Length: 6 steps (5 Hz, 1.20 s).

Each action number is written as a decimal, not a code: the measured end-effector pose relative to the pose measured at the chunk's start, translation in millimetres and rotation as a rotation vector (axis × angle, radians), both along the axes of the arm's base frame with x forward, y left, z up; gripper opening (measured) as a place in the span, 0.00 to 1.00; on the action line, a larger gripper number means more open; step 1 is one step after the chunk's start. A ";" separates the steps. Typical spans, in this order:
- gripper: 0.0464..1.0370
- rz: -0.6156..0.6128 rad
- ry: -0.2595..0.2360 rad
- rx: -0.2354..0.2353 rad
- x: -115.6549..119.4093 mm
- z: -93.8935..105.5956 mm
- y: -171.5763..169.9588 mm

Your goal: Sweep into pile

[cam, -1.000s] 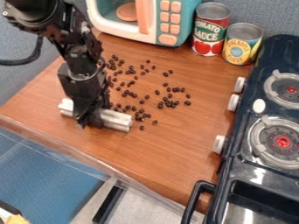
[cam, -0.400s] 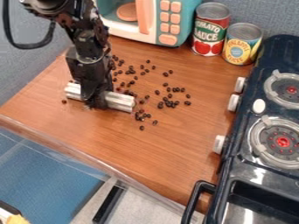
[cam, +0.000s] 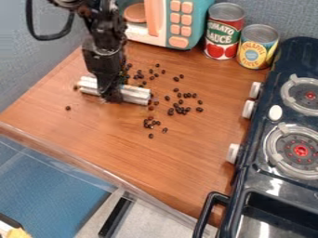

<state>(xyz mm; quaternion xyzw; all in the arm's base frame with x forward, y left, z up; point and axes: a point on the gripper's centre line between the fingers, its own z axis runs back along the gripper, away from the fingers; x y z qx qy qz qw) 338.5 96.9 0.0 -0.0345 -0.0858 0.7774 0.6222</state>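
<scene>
From here the dark beans (cam: 180,110) look light and hard, likely to roll, so I'd push them low with the silver bar (cam: 136,94), which seems stiff and best held mid-length. The gripper (cam: 112,96) has it there, fingers parted only by its thickness, well apart from the toy stove (cam: 273,139), and most beans lie scattered between the two

From above, the camera slants down at the counter (cam: 155,162), toward the wall (cam: 286,14), seemingly fairly near.
</scene>
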 end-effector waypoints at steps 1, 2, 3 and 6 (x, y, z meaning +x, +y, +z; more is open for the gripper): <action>0.35 0.009 -0.011 0.003 14.3 0.9 -3.4; 0.35 0.011 -0.002 0.003 24.4 0.0 -5.4; 0.35 0.024 -0.007 -0.010 33.2 0.0 -7.0; 0.35 0.054 0.001 -0.108 4.4 10.8 -19.4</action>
